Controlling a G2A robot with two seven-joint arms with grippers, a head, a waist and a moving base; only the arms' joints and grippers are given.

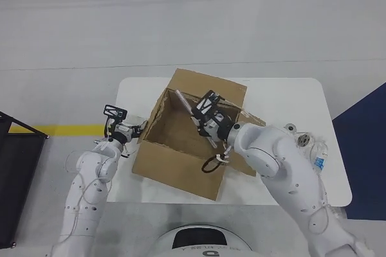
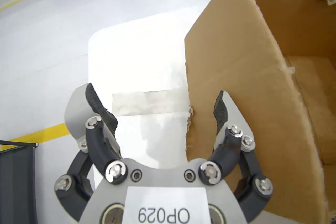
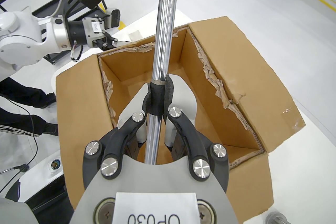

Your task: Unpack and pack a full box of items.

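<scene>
Right end effector (image 3: 157, 101) clenched on a steel rod (image 3: 164, 33) — held over the open cardboard box (image 3: 236, 78). Left end effector (image 2: 160, 109) released, fingers spread at the box's outer flap — above the white worktop (image 2: 136, 51).

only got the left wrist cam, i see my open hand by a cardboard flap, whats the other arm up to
observer: The right hand is shut on a shiny metal rod, held above the open box.
operator: anything lying in the box
observer: In the top view, the part of the box floor that shows is bare cardboard; the arm hides the rest.
operator: whats out on the table
observer: A few small metal parts and a small pale item lie on the table to the right of the box, beside the right arm.
</scene>
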